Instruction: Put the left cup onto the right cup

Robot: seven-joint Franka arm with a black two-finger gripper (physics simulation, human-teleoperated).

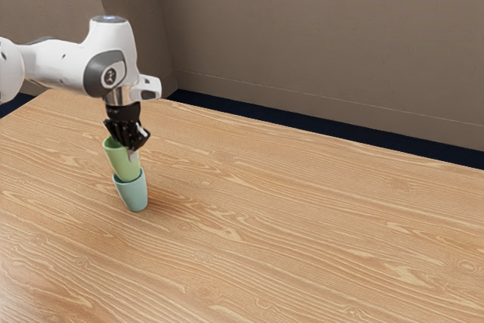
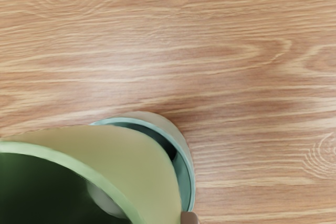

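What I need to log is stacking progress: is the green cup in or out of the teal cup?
In. The green cup sits base-first inside the teal cup; both lean, the gripper clamping its rim.

A light wooden table (image 1: 318, 217) stands before beige walls (image 1: 318, 28) with dark baseboard (image 1: 363, 132)

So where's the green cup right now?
On the exterior view's left, the green cup sits tilted in the mouth of the teal cup, with the pincer gripping its rim.
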